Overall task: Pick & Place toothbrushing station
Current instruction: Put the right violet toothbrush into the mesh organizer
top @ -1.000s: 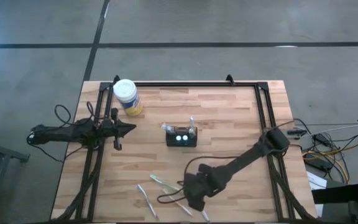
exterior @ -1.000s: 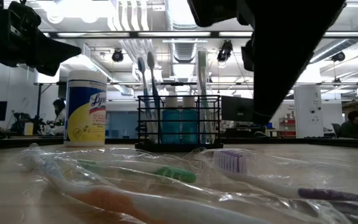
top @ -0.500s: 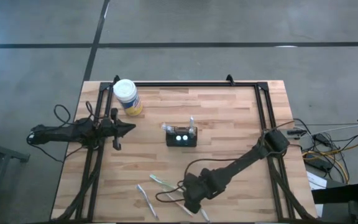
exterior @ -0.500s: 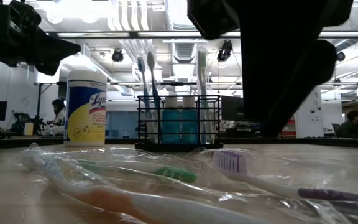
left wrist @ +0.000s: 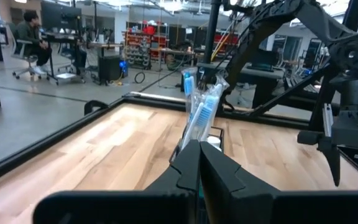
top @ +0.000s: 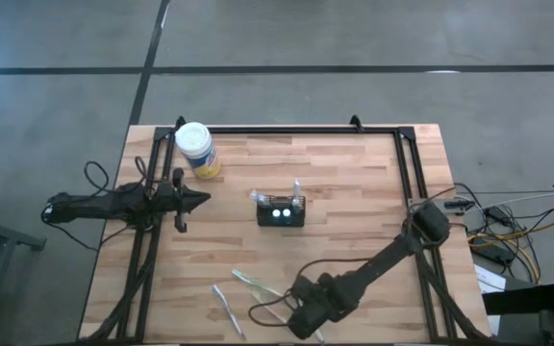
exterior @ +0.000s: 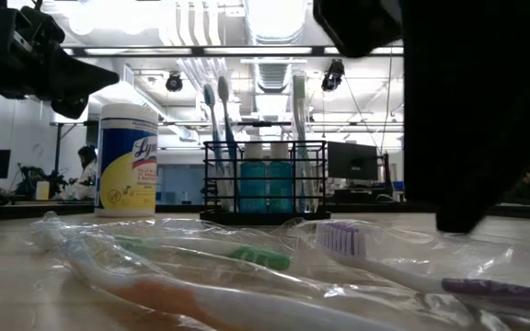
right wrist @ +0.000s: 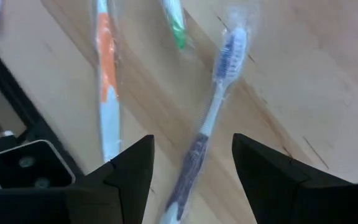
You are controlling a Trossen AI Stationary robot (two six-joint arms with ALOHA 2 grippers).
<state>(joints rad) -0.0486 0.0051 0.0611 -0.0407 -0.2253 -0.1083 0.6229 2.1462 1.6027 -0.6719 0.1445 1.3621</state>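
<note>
Right now: right hand (right wrist: 191, 163) open, fingers spread, hovering low over wrapped purple-handled toothbrush (right wrist: 211, 106) at near edge of tabletop (top: 354, 192). Orange toothbrush (right wrist: 106, 81) and green toothbrush (right wrist: 174, 22) just beside it. Black mesh caddy (top: 281, 210) mid-tabletop, upright brushes inside, well apart from right hand. Left hand (top: 200, 199) closed, empty, parked at left side near yellow jar (top: 196, 149).

Your caddy (top: 282, 212) sits mid-bench (top: 354, 173), toothbrushes (exterior: 223, 138) standing upright in it. Wipes canister (top: 196, 149) behind it, toward the far left corner. Wrapped toothbrushes (top: 248, 298) lie flat near the front edge. Your right tool (top: 299, 321) hangs over those, one brush (right wrist: 211, 118) between its spread fingers. Your left tool (top: 200, 199) is left of the caddy, well apart.
</note>
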